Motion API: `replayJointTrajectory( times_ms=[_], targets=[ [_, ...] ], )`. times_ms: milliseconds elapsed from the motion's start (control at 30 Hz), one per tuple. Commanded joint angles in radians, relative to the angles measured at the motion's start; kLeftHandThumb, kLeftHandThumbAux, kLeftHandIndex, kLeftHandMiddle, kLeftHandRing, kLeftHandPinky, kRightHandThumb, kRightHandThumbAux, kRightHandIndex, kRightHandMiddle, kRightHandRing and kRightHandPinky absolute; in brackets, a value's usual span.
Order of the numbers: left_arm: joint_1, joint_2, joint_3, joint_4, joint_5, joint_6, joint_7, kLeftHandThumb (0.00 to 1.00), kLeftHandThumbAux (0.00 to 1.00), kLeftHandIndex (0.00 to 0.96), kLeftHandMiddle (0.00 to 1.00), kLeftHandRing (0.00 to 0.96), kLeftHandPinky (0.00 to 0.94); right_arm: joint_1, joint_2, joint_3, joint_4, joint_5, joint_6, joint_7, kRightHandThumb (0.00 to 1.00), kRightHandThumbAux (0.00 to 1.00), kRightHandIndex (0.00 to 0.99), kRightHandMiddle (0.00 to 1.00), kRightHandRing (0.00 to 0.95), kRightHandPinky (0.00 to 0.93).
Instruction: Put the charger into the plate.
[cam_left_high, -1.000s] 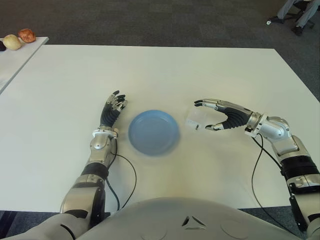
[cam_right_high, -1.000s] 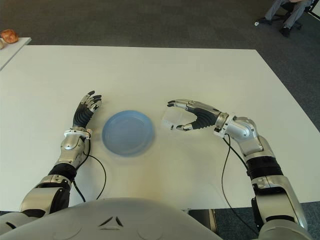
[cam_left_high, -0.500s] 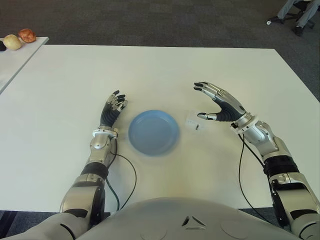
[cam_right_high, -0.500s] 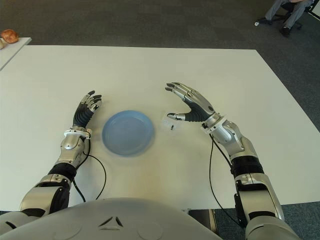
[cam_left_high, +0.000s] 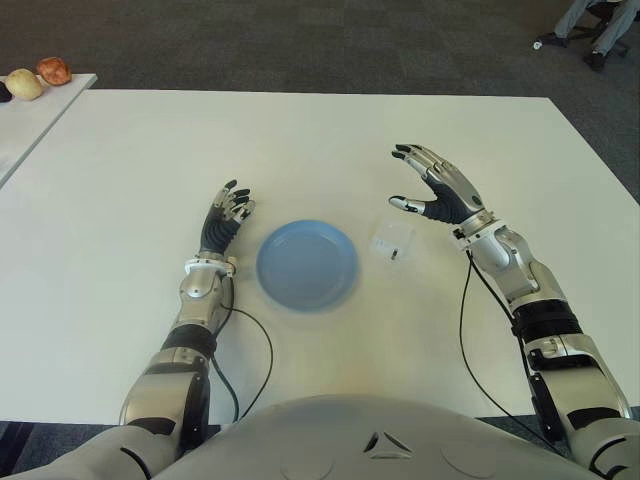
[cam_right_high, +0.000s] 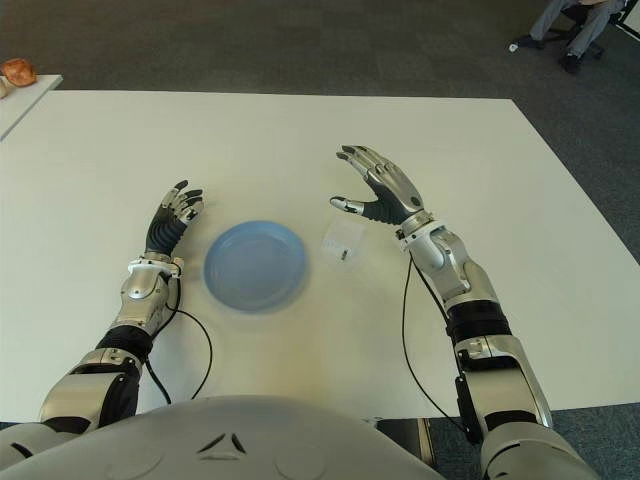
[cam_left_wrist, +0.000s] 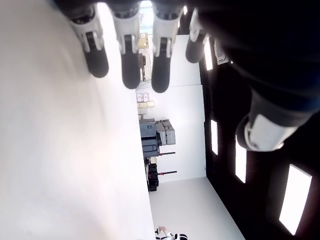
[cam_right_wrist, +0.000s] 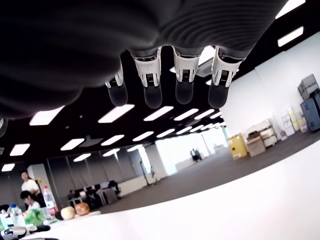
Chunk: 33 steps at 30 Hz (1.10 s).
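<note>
A small white charger (cam_left_high: 391, 242) lies flat on the white table (cam_left_high: 320, 140), just right of a round blue plate (cam_left_high: 307, 265) that holds nothing. My right hand (cam_left_high: 432, 190) hovers above and to the right of the charger with fingers spread, holding nothing; its straight fingers (cam_right_wrist: 152, 85) fill the right wrist view. My left hand (cam_left_high: 226, 218) shows left of the plate with fingers extended and nothing in them.
At the far left stands a second white table (cam_left_high: 30, 115) carrying two round fruits (cam_left_high: 40, 76). Dark carpet lies beyond the table, and a person's legs (cam_left_high: 600, 25) show at the top right. Cables trail from both wrists toward the near edge.
My right hand has opened off the charger and risen up and back from it, palm turning forward. The charger stays on the table beside the plate. The left hand has not moved.
</note>
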Motion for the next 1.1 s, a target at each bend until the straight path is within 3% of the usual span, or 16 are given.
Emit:
replayJointTrajectory(
  times_ms=[33, 300, 667, 1100],
  targets=[
    [0.071, -0.014, -0.018, 0.046, 0.021, 0.058, 0.011, 0.0, 0.546, 0.093, 0.215, 0.196, 0.174, -0.018, 0.0, 0.041, 0.013, -0.057, 0.042, -0.04, 0.378, 0.131, 0.0, 0.0, 0.0, 0.0],
    [0.075, -0.017, -0.022, 0.036, 0.022, 0.057, 0.024, 0.0, 0.545, 0.103, 0.222, 0.199, 0.169, -0.014, -0.024, 0.085, -0.004, -0.094, 0.091, -0.03, 0.336, 0.127, 0.0, 0.0, 0.0, 0.0],
    [0.075, -0.024, -0.021, 0.031, 0.015, 0.064, 0.019, 0.0, 0.543, 0.098, 0.222, 0.199, 0.177, 0.04, -0.04, 0.132, -0.091, -0.127, 0.246, 0.069, 0.305, 0.11, 0.0, 0.0, 0.0, 0.0],
    [0.071, -0.03, -0.024, 0.035, 0.017, 0.055, 0.019, 0.0, 0.538, 0.102, 0.228, 0.208, 0.187, 0.135, -0.096, 0.137, -0.251, -0.109, 0.335, 0.206, 0.305, 0.105, 0.0, 0.0, 0.0, 0.0]
  ],
)
